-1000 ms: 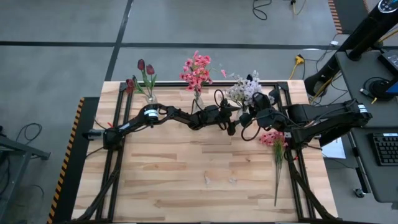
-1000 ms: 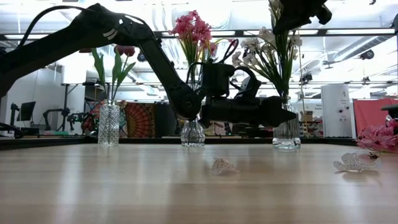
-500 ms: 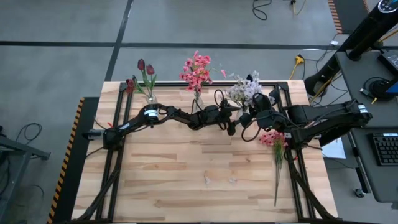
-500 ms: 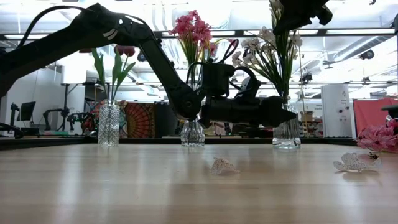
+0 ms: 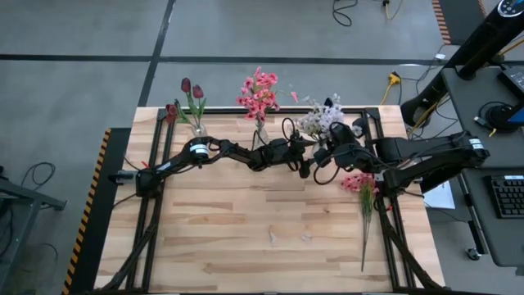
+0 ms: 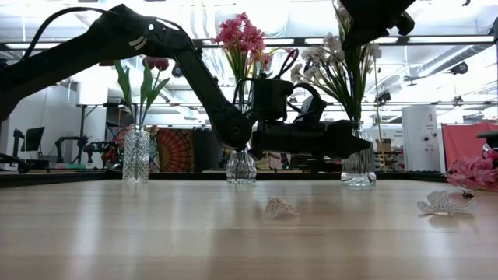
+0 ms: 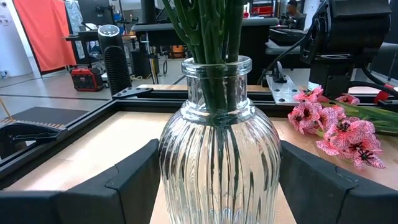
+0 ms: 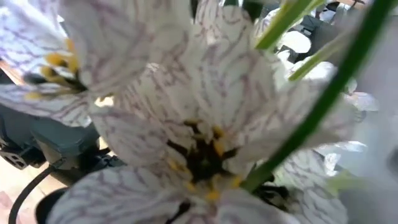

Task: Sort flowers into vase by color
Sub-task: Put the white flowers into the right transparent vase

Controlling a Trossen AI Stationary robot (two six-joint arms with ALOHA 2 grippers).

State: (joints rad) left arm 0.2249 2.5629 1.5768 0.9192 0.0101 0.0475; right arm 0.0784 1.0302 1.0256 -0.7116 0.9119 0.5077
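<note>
While the left gripper (image 7: 217,180) hugs the ribbed clear glass vase (image 7: 217,143) at the far edge of the wooden table (image 5: 246,238), its two dark fingers (image 7: 134,177) stand wide, one on each side of the glass. I cannot tell if they press on it. This vase holds the white-lavender flower sprays (image 5: 322,119) on green stems, which stand nearly straight up.

Up above those blooms is the right gripper (image 5: 342,141). Its fingers are shut tight, and the white striped petals fill its own camera (so I cannot tell if a stem is pinched between them).

Along the far edge stand two more clear vases. One has dark red tulip buds (image 5: 190,88) near the far left corner. The other, in the middle, has a pink clustered bunch (image 5: 259,92).

One loose pink flower stem (image 5: 363,209) lies flat near the right edge of the table. Its long green stalk runs from the far side to the near side, and its pink head points toward the far edge. It lies just beside the right arm, so that arm looks nearer to it than the left one. I think it belongs with the pink bunch in the middle vase.
</note>
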